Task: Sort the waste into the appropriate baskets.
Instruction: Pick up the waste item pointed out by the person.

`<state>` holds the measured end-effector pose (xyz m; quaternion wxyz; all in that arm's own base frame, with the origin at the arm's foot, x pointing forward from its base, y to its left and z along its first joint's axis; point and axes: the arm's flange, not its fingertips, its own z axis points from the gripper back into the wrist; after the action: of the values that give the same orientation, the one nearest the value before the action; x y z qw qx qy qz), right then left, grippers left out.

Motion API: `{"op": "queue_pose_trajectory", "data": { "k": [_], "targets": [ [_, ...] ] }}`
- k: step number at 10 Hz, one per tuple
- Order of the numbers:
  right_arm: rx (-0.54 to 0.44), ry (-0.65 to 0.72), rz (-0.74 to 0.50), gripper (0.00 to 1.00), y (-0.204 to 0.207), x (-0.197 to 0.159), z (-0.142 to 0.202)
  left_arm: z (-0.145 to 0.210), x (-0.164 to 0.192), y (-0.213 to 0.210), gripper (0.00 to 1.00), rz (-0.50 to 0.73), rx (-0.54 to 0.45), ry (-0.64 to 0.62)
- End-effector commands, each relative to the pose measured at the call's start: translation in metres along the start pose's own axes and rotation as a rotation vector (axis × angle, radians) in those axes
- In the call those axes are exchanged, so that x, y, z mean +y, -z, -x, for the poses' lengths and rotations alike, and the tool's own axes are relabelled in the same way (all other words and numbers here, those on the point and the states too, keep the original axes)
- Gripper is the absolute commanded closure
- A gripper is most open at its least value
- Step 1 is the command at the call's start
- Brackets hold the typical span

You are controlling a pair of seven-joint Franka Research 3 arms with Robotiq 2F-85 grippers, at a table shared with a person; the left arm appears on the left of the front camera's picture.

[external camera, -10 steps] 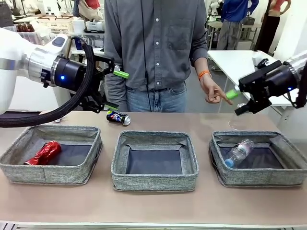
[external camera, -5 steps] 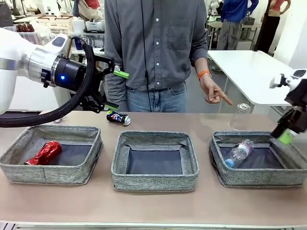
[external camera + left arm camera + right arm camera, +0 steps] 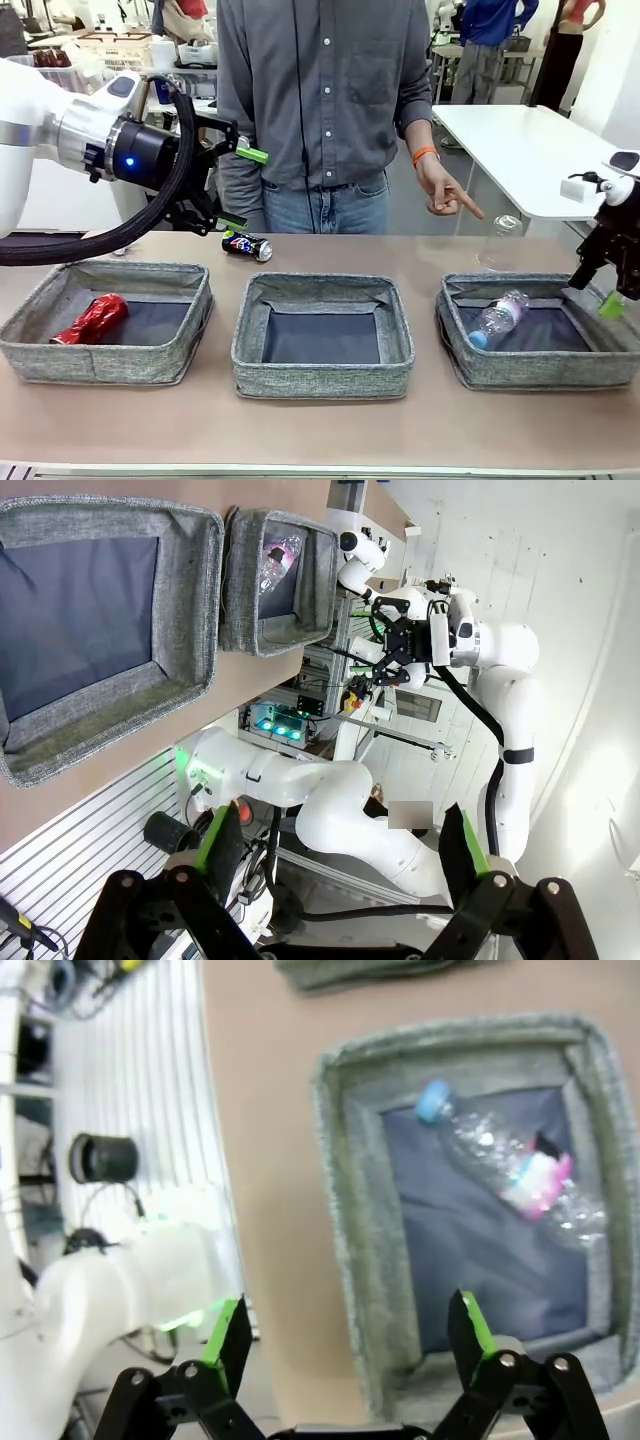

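Three grey baskets point(image 3: 322, 375) are sitting across the lower frame: the left is holding a red can point(image 3: 90, 319), the right a clear bottle point(image 3: 498, 318), its pink label unreadable. Behind, left of centre, a dark can point(image 3: 247, 245) is lying on the table point(image 3: 320, 430). The left gripper point(image 3: 243, 188) and right gripper point(image 3: 597, 288) are gaping wide, holding nothing.

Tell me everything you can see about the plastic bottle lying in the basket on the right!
The bottle is clear, crinkly plastic, squashed and dented, and it looks empty. It has a light blue cap on one end and a pink-and-white label around its middle. It lies on its side, slanted across the dark floor of the grey fabric basket, with the cap pointing to the near corner toward the middle basket. It is the only thing in that basket, and only the basket floor touches it.
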<state>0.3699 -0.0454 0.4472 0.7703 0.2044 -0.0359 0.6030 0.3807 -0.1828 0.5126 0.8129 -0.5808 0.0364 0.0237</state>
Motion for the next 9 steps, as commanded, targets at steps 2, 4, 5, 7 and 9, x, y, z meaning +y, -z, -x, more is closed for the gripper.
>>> {"op": "queue_pose_trajectory", "data": {
  "k": [2, 4, 5, 7, 9],
  "targets": [
    [-0.080, -0.190, 0.158, 0.00, -0.013, -0.007, 0.002, 0.001, -0.002, -0.001, 0.00, -0.010, -0.003, 0.005],
    [-0.193, -0.404, 0.251, 0.00, -0.025, -0.023, 0.026, 0.001, -0.002, -0.001, 0.00, -0.010, -0.003, 0.005],
    [-0.259, -0.439, 0.233, 0.00, -0.028, -0.039, 0.042, 0.001, -0.002, -0.001, 0.00, -0.010, -0.003, 0.005],
    [-0.397, -0.462, 0.358, 0.00, -0.040, -0.068, 0.065, 0.001, -0.002, -0.001, 0.00, -0.010, -0.003, 0.005],
    [-0.659, -0.354, 0.458, 0.00, -0.047, -0.106, 0.087, 0.001, -0.002, -0.001, 0.00, -0.010, -0.003, 0.005]
  ]
}}
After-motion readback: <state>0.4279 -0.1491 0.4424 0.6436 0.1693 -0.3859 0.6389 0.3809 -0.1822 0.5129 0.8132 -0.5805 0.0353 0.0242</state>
